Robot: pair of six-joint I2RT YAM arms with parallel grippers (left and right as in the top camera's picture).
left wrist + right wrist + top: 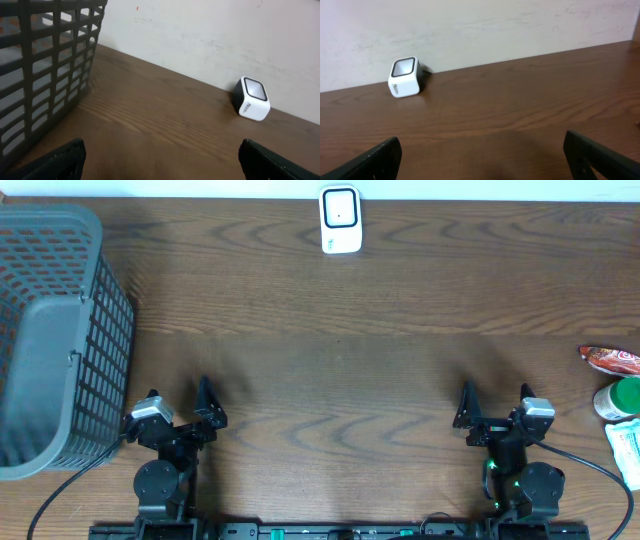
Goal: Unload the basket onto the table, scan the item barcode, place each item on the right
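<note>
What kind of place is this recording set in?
Probably a mock checkout station on a wooden table: a white scanner by the back wall, a grey basket on the left, packaged items at the right edge.

The middle of the counter (pixel 340 370), from the arms to the far edge, is bare wood and open to passage from either side.

Obstacles:
- **Left:** a tall grey mesh basket (pixel 105 350) stands just beside the left jaws.
- **Far centre:** a white scanner (pixel 340 220) sits by the wall (pixel 200 30).
- **Right edge:** a red packet (pixel 612 359), a green-capped container (pixel 620 398) and a white pack (pixel 628 450) are clustered near the right jaws.
</note>
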